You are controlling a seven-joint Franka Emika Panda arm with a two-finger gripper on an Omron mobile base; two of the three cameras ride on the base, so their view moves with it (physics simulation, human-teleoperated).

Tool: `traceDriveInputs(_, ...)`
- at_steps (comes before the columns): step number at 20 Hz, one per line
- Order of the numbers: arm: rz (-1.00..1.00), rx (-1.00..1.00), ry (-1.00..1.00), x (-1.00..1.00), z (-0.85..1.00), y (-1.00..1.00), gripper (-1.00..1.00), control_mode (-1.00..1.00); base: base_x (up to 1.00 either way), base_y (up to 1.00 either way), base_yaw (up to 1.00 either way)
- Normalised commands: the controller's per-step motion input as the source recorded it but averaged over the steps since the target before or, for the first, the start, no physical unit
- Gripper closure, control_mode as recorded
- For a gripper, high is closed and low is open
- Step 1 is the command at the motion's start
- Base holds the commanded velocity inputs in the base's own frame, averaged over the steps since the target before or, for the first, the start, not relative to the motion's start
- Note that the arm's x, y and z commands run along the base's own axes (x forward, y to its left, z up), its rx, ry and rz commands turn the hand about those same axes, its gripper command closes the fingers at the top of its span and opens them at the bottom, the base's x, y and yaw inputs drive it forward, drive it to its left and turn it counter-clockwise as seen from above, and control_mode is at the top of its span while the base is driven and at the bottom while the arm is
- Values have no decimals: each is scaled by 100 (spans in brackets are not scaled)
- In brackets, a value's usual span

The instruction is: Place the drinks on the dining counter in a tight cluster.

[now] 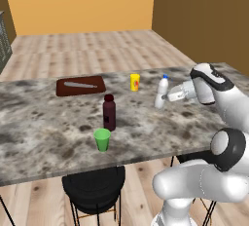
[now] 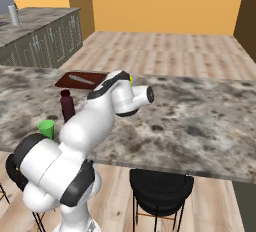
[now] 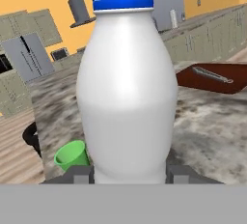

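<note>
My gripper (image 1: 166, 96) is shut on the small water bottle (image 1: 162, 92), a pale bottle with a blue cap, held nearly upright over the right part of the dining counter (image 1: 48, 132). In the hand view the water bottle (image 3: 125, 97) stands close up between the two fingertips (image 3: 79, 172). Whether its base touches the stone I cannot tell. The squat maroon bottle (image 1: 109, 113) stands left of it, well apart, near the counter's front; the maroon bottle (image 2: 66, 105) is also away from my arm.
A green cup (image 1: 102, 139) stands just in front of the maroon bottle. A yellow cup (image 1: 134, 82) is behind and left of the water bottle. A brown cutting board (image 1: 80, 85) with a knife lies at the back. Black stools (image 1: 95, 186) stand under the front edge.
</note>
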Motion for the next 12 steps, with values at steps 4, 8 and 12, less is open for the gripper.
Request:
traceDriveInputs(4, 8, -6, -1, 21, -11, 10, 100, -100, 0, 0, 0)
traceDriveInputs(8, 0, -5, -6, 20, -18, 21, 100, -100, 0, 0, 0)
traceDriveInputs(12, 0, -2, -3, 10, -19, 24, 100, -100, 0, 0, 0)
